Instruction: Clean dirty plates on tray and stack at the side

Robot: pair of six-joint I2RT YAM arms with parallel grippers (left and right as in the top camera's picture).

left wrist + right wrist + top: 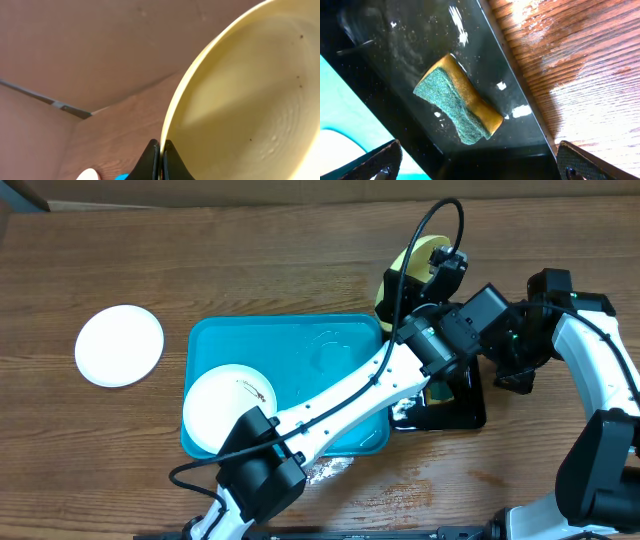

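1. The turquoise tray (340,345) holds one white plate (225,408) in its front-left corner.
2. A black tray (462,416) sits just right of it.
3. A pale yellow plate (240,100) is tilted beyond the turquoise tray's far-right corner, its rim pinched by the left gripper (161,160).
4. A second white plate (119,345) lies well left of the turquoise tray.
5. A sponge (457,105) (green side up) lies in the black tray.
6. The right gripper (480,162) hangs above the sponge, jaws spread and empty.

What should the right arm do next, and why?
Probably lower the right tool onto the sponge and close. It hangs open over the sponge in the black tray, while the left tool grips the yellow plate, dark specks on it, by its rim.
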